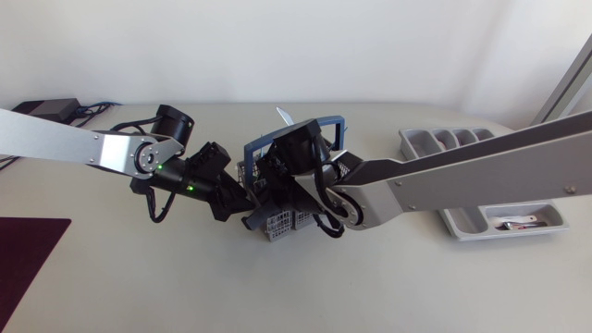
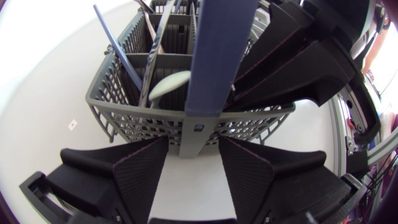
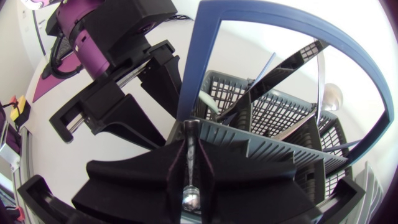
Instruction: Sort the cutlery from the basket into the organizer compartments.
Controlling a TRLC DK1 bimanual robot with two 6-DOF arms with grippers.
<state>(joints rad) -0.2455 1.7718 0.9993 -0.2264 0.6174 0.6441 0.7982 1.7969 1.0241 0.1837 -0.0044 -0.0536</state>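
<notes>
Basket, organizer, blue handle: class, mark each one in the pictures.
basket (image 2: 124, 121), left wrist view, grey mesh wall
organizer (image 1: 408, 139), head view, end rim
handle (image 3: 286, 12), right wrist view, top of arch

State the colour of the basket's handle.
The handle is blue, clearest in the right wrist view.

Basket (image 1: 277, 225): grey plastic mesh, divided, with blue arched handle (image 1: 319, 121); standing upright mid-bench. Cutlery (image 2: 163, 87) inside is leaning at angles, a knife tip (image 1: 284, 115) poking above the rim. One slim metal piece (image 3: 188, 198) is sitting pinched in the right claw (image 3: 189, 134). Organizer (image 1: 407, 137): grey, compartmented, lying well apart from the basket and holding silver pieces (image 1: 518, 224) in its end compartment.
</notes>
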